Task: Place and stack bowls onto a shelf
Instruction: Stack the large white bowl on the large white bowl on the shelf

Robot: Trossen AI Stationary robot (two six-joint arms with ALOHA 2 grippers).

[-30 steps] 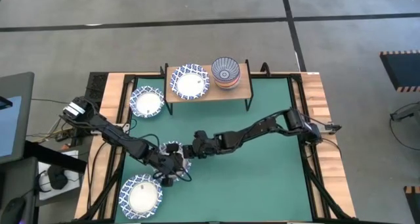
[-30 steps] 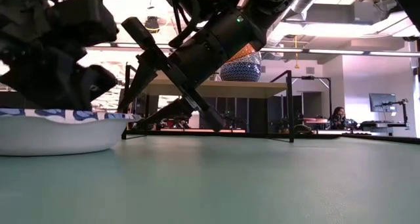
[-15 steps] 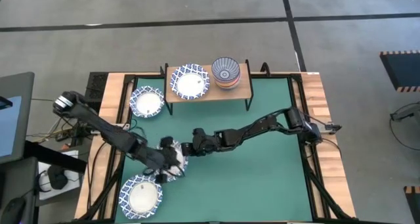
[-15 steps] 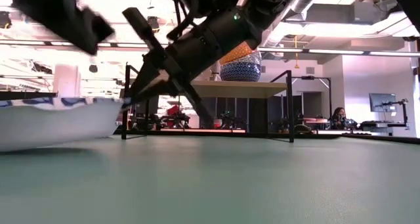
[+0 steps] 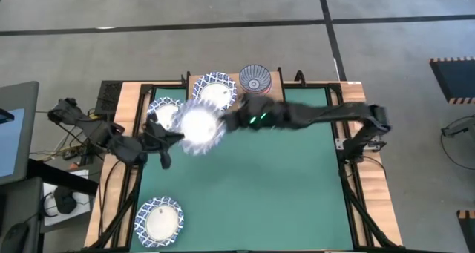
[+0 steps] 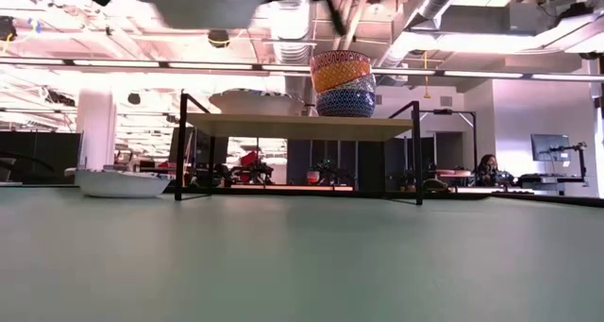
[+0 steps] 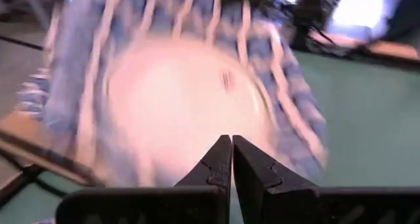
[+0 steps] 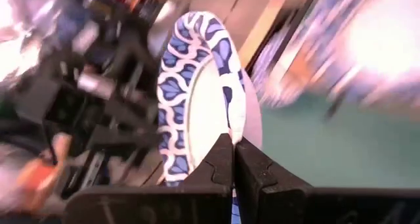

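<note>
Risking a slip above all: swinging the carried bowl (image 5: 199, 127) through the air on nothing more than a thin pinch at its lattice rim, and so, by this judgement, courting a tilt or a drop onto the green mat (image 5: 260, 186). Risking a knock as well: passing close to the left arm (image 5: 111, 138), which is reaching in from the left just beside the bowl, and heading for a shelf (image 5: 276, 101) already crowded. Needing, probably, a level descent onto the lattice bowl on the shelf (image 5: 215, 90); coming in skewed could mean clipping its rim, or nudging the stack of small bowls (image 6: 342, 84) at the right of the plank.

Hanging high over the worktop, at the near left of the shelf, and showing only at the top edge of the low view (image 6: 203, 1). Lying apart: another lattice bowl on the worktop (image 6: 121, 182) left of the shelf, and one more at the near left corner (image 5: 159, 219).

Reaching across from the right with the right arm (image 5: 319, 116), right jaws nearly closed, clamping the rim of the carried bowl (image 8: 203, 99) edge-on between them. Keeping the left jaws pressed fully together, gripping nothing, pointing at the blurred bowl ahead (image 7: 184, 99); touching it or not, impossible to tell.
</note>
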